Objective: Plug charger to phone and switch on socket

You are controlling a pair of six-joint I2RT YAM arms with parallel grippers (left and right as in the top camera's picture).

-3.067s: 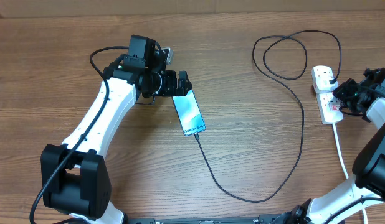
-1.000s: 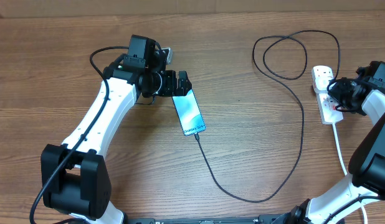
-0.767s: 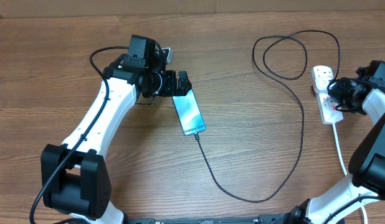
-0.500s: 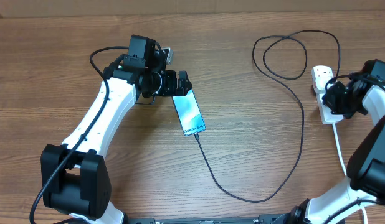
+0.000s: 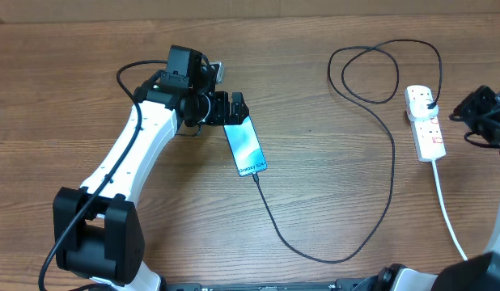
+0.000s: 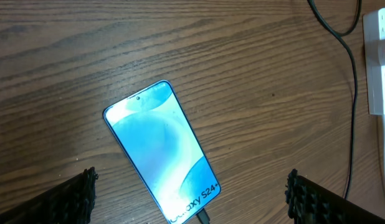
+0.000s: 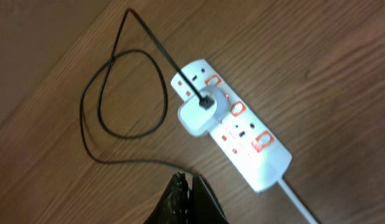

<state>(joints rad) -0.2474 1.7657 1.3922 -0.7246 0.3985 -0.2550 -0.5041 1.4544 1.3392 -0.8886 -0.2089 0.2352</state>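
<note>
Charger (image 5: pixel 393 162) btwn phone (image 5: pixel 247 145) & socket (image 5: pixel 426 129)

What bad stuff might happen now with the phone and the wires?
The open left tool sits at the top end of the phone. A downward move might shove the phone and loosen the tip of the charger. The charger's loose loops lie near the socket, so the right tool might snag them and tug the plug.

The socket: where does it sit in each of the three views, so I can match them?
Overhead: the socket lies at the far right, above mid-height.
Left wrist: only part of it shows, at the right edge, upper half.
Right wrist: whole, diagonal across the centre.
Shared landmark: the charger, its black cable passing beside the socket.
</note>
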